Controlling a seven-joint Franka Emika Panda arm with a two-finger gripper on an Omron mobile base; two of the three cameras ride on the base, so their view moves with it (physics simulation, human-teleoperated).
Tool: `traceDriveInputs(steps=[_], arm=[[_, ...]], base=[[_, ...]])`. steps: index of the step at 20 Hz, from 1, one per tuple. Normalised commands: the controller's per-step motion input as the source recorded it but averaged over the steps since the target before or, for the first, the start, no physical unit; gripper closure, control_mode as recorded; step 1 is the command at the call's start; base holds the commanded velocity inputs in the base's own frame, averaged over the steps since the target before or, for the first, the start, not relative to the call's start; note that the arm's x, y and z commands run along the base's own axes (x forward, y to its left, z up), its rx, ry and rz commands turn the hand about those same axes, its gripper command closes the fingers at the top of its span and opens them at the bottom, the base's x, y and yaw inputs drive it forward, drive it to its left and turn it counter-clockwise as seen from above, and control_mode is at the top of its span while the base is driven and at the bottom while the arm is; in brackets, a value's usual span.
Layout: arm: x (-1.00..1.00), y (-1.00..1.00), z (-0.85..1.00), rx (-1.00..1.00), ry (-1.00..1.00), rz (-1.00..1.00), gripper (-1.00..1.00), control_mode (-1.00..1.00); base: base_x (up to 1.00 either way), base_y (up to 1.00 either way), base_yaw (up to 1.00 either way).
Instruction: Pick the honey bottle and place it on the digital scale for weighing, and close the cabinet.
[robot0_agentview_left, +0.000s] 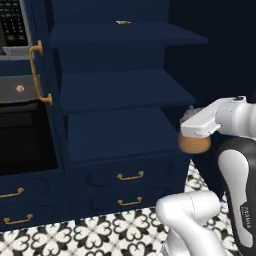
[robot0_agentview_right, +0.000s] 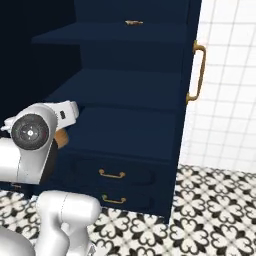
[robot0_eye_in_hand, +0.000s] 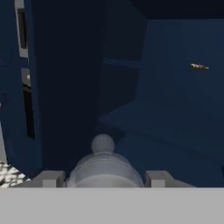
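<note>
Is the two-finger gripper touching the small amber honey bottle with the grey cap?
Touching. In the hand view the grey-capped amber honey bottle sits between the gripper fingertips, both against its sides. The left base view shows it under the hand.

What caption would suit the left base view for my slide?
Robot arm's fingers shut on the honey bottle, beside the open navy cabinet.
</note>
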Motion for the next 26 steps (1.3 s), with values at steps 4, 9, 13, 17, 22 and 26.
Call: traceDriveInputs(steps=[4,9,13,17,22,26], arm=[[0.00,0.00,0.00,0.00,0.00,0.00,1.00,1.00],[0.00,0.00,0.00,0.00,0.00,0.00,1.00,1.00],[0.00,0.00,0.00,0.00,0.00,0.00,1.00,1.00],[0.00,0.00,0.00,0.00,0.00,0.00,1.00,1.00],[0.00,0.00,0.00,0.00,0.00,0.00,1.00,1.00],[0.00,0.00,0.00,0.00,0.00,0.00,1.00,1.00]], base=[[-0.98,0.08,0.04],[-0.26,0.19,0.76],[0.00,0.00,1.00],[0.00,0.01,1.00],[0.00,0.00,1.00],[0.11,0.00,1.00]])
